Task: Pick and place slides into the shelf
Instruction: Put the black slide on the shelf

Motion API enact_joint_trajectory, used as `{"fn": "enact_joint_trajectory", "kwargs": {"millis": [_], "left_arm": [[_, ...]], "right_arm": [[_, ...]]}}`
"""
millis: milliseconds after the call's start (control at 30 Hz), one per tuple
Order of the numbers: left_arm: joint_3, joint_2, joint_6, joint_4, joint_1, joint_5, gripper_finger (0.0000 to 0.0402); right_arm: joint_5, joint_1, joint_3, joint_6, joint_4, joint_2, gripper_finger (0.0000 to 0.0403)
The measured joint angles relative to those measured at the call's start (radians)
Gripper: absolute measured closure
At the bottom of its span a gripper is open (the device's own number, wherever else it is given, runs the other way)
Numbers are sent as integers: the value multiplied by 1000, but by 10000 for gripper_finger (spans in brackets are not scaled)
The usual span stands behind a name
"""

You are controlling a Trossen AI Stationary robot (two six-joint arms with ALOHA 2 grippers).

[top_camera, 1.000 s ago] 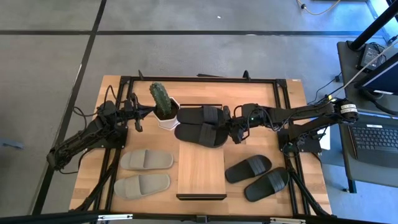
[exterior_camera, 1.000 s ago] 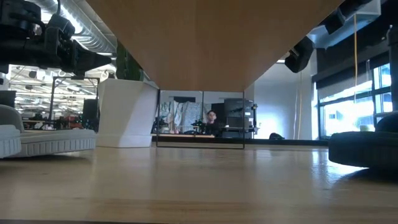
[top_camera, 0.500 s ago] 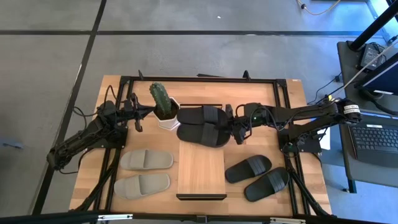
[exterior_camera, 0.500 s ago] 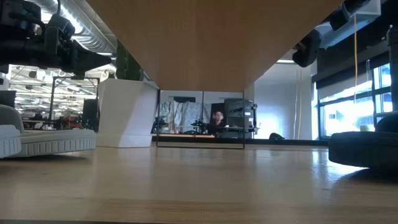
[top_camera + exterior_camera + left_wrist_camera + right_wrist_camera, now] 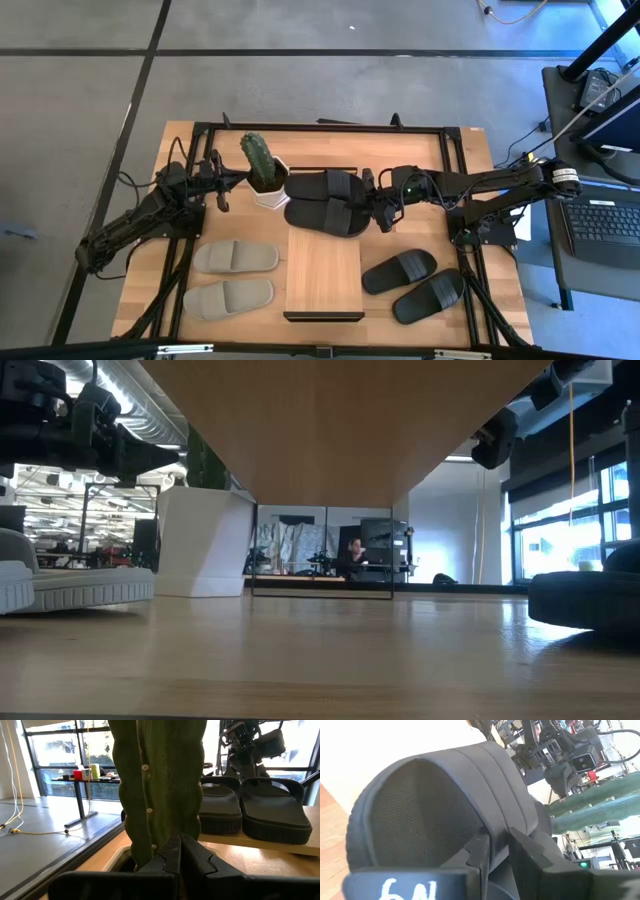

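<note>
Right gripper (image 5: pixel 374 207) sits at the right end of the far pair of matte black slide sandals (image 5: pixel 322 200), fingers narrowly parted and clamped on the broad black strap (image 5: pixel 485 805) of the nearer one of that pair; right wrist view shows the strap edge pinched between the two dark fingers (image 5: pixel 480 851). This black pair lies side by side at the far end of the long light-wood shelf panel (image 5: pixel 323 277), which runs from mid-tabletop to the near edge with a thin black bar at its near end. Left gripper (image 5: pixel 221 193) fully shut, holding nothing, hovering just left of the green cactus (image 5: pixel 257 160) in a white pot (image 5: pixel 270 193); left wrist view shows the closed fingers (image 5: pixel 176 855) pointed at the cactus stem, black slides beyond it. Cactus pot just left of the black pair on the shelf. Second pair of matte black slide sandals (image 5: pixel 415 283) lies on the wooden tabletop (image 5: pixel 445 170) right of the shelf, angled, near the front right corner. Pair of grey-beige slide sandals (image 5: pixel 232 277) lies on the tabletop left of the shelf, parallel, one nearer the front edge. Low view: shelf underside overhead, white pot at left, a person far back in the room. Laptop (image 5: pixel 607 222) off the tabletop at right.
</note>
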Motion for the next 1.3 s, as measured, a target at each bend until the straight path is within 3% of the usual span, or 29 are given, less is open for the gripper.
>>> {"fn": "enact_joint_trajectory", "kwargs": {"millis": [1000, 1300], "left_arm": [[0, 0, 0, 0, 0, 0, 401], [0, 0, 1, 0, 0, 0, 401]], "right_arm": [[-2, 0, 0, -13, -3, 5, 332], [9, 0, 0, 4, 6, 5, 270]]}}
